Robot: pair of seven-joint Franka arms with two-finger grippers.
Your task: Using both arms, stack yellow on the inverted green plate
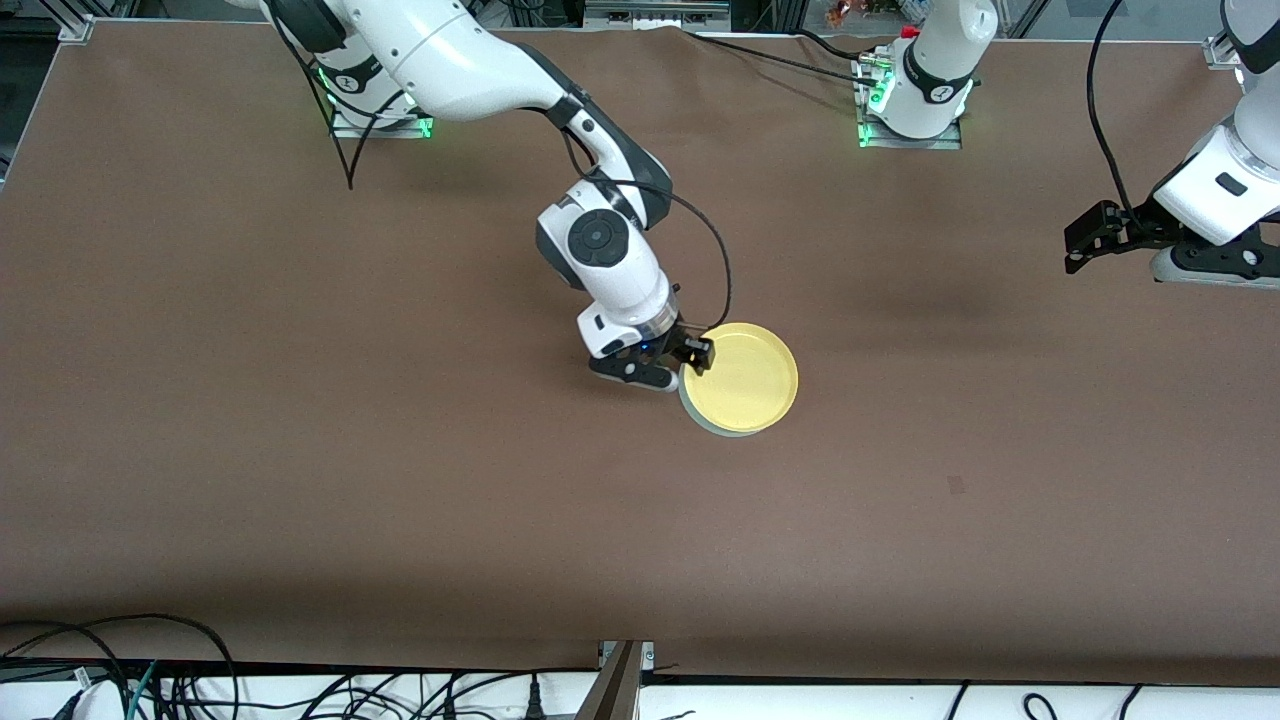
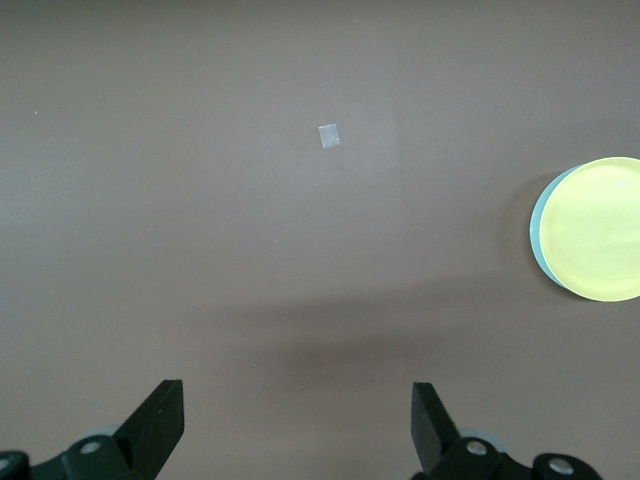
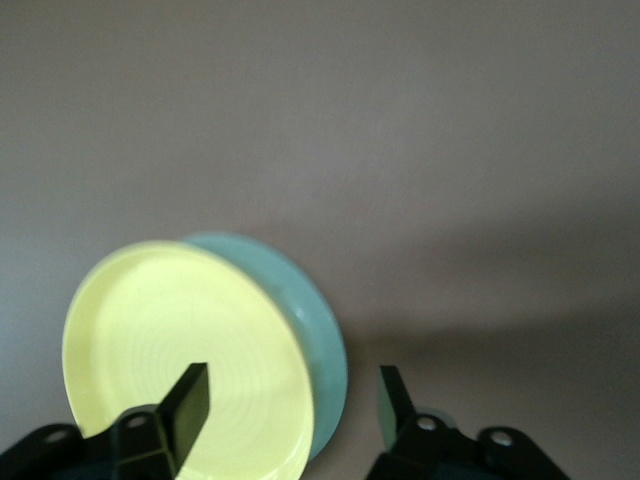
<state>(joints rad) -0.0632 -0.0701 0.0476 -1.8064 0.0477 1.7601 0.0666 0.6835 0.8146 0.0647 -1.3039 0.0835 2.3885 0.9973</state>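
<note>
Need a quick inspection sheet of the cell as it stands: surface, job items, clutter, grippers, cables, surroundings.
Surface: brown table, flat, with one small pale patch nearer the front camera than the plates.
Job's things: yellow plate lies rim-up on the green plate, slightly offset; a green edge shows around one side.
Clutter: nothing seen.
Grippers: right gripper open at the yellow plate's rim, one finger over the plate, one outside it. Left gripper open, waiting in the air over the left arm's end of the table.
Cables: black cable loops along the right wrist; others run from the bases.
Surroundings: loose cables along the table's near edge.
</note>
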